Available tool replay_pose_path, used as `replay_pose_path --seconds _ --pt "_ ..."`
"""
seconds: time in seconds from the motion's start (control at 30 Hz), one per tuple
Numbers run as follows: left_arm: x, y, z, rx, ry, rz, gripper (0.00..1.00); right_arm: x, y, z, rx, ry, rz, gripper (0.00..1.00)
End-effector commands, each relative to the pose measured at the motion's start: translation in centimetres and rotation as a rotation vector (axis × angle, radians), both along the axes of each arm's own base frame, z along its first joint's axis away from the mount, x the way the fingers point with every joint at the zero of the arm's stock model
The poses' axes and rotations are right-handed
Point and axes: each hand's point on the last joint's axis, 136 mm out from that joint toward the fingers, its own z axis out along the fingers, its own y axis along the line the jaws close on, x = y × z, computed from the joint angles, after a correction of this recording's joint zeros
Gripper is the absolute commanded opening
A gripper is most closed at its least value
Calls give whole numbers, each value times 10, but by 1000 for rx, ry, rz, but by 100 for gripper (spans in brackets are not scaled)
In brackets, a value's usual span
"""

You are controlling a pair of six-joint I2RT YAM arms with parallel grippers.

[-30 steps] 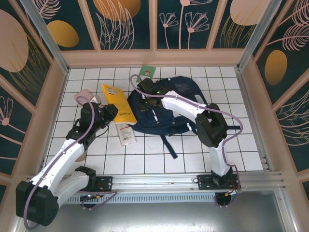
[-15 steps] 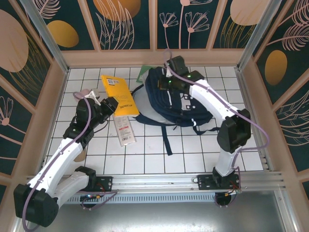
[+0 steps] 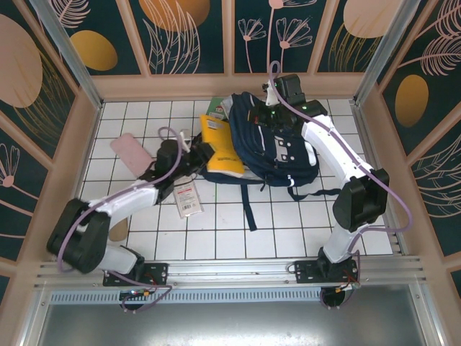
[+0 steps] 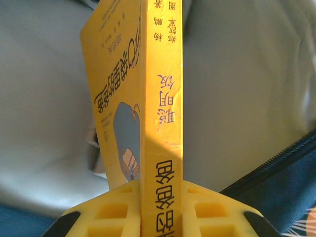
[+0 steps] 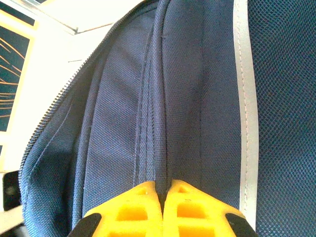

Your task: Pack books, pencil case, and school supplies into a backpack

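- 2 grippers are both clamped: the left gripper (image 4: pixel 161 210) pinches the yellow book (image 4: pixel 159 98) at its spine, and the right gripper (image 5: pixel 165 190) pinches a fold of the backpack (image 5: pixel 197 89).
- The book stands on edge at the backpack's open left side, with pale lining behind it.
- On the bench (image 3: pixel 216 238), the pink pencil case (image 3: pixel 130 150) lies well to the left.
- The white packet (image 3: pixel 186 198) lies beside the left arm.
- A green book (image 3: pixel 218 108) pokes out behind the backpack.

We note: book (image 3: pixel 220 148) yellow-orange; backpack (image 3: pixel 277 144) navy, white stripes; pencil case (image 3: pixel 130 151) pale pink; packet (image 3: pixel 186 199) white, red-black print; surface (image 3: pixel 216 232) white-tiled.
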Motion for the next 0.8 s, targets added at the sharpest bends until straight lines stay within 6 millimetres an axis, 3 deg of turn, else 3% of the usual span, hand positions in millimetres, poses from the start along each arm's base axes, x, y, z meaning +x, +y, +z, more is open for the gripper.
replay_pose_path --seconds 0.0,0.17,0.27,0.37,0.43,0.5,0.6,0.77 --pt "15 -40 59 -155 -181 -65 0 2 7 65 109 -168 46 0" --pt "23 -75 44 -211 -173 -129 0 2 8 66 121 -162 45 0" --pt "34 -88 17 -178 -129 -142 0 2 7 64 119 -158 44 0" --pt "44 -90 -21 -93 -42 -116 0 1 7 64 117 -158 42 0" --pt "50 -81 -59 41 52 -66 0 2 5 64 112 -161 37 0" --pt "49 -79 -84 122 93 -73 0 1 5 64 110 -162 38 0" --pt "49 -93 -91 87 109 -127 0 1 4 61 107 -157 35 0" --pt "54 -138 -82 121 79 -199 5 3 4 57 104 -150 41 0"
